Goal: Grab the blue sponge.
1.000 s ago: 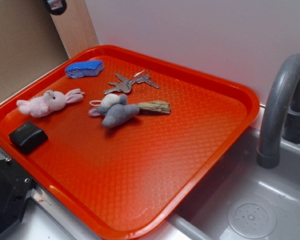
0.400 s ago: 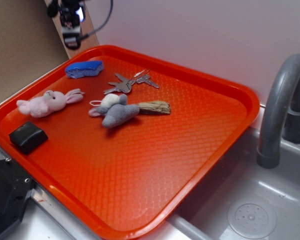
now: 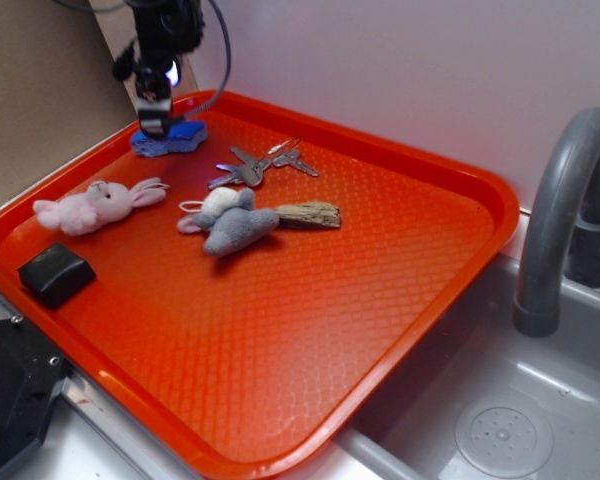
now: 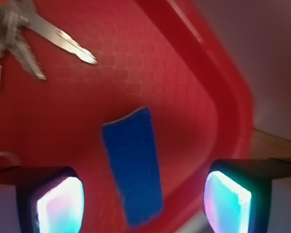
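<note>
Hand [image 4: 143, 201] open, pads [image 4: 58, 204] spread either side of small bright-blue wavy-edged sponge [image 4: 134, 166], which lies flat directly below, near corner rim of red plastic tray [image 4: 223, 97]. Metal keys [image 4: 24, 34] well clear, so straight descent looks unobstructed.

red tray [image 3: 400, 300] | on it: blue sponge [image 3: 175, 140] far corner; keys [image 3: 260, 165]; pink bunny [image 3: 95, 205]; grey plush [image 3: 230, 222]; black block [image 3: 55, 273] near edge

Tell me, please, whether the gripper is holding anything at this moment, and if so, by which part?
Nothing is held. The gripper is open, its fingers apart on either side of the blue sponge, which lies flat on the red tray.
</note>
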Action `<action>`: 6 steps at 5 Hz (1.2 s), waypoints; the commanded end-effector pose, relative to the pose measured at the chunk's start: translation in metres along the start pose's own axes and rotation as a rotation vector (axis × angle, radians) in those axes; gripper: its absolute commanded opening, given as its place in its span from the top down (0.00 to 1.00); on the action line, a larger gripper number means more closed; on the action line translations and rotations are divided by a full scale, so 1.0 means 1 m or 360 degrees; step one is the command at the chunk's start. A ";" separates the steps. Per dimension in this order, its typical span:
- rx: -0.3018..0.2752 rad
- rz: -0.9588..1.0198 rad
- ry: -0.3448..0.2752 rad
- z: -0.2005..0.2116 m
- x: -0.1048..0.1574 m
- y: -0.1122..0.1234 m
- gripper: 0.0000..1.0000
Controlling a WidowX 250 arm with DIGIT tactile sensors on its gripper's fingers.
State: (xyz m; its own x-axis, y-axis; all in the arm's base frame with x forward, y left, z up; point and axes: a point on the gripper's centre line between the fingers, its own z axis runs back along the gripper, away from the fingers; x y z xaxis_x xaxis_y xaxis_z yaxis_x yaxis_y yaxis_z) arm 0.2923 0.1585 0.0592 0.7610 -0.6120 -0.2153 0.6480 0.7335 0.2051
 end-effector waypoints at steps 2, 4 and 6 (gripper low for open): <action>-0.0147 -0.0034 -0.0018 -0.024 0.003 0.003 1.00; -0.0035 0.0184 -0.0090 0.036 0.008 -0.019 1.00; 0.0072 0.0479 -0.0102 0.118 0.032 -0.088 1.00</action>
State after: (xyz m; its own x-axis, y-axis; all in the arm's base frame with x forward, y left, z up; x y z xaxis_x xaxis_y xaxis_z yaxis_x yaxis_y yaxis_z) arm 0.2572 0.0515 0.1342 0.9172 -0.3759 -0.1319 0.3980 0.8787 0.2636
